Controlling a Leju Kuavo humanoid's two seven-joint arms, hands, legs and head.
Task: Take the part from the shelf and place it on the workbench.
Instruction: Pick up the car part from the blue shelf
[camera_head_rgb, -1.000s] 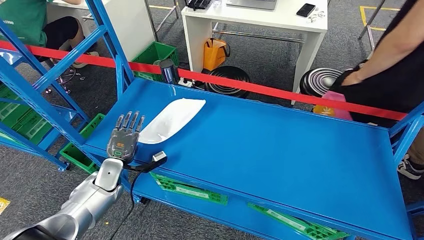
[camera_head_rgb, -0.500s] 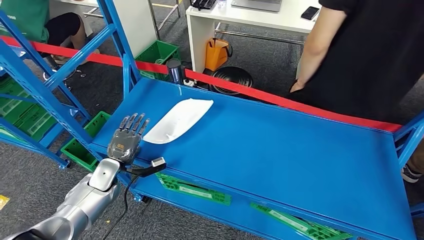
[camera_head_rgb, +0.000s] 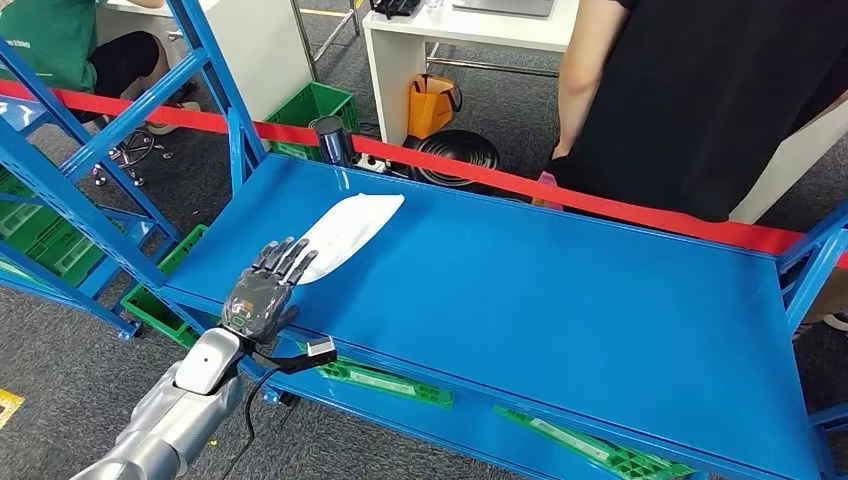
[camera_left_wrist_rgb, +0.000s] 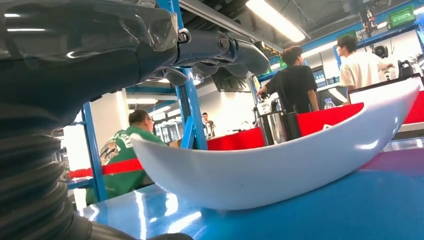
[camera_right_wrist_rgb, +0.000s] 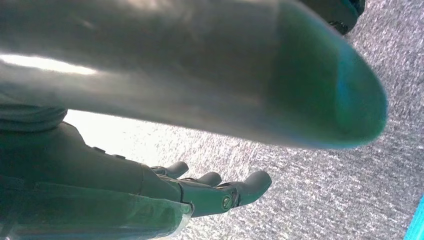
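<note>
A blue metal shelf (camera_head_rgb: 560, 290) on blue uprights carries a white curved part (camera_head_rgb: 345, 228), which lies directly on its top deck near the left end. Flat green crates (camera_head_rgb: 385, 380) lie on the lower deck beneath, and the rack stands on grey carpet (camera_head_rgb: 60, 370).

one white part (camera_head_rgb: 345, 236), one blue shelf (camera_head_rgb: 560, 300), two robot hands (camera_head_rgb: 262, 293), one red barrier tape (camera_head_rgb: 560, 192), two white tables (camera_head_rgb: 470, 30)
</note>
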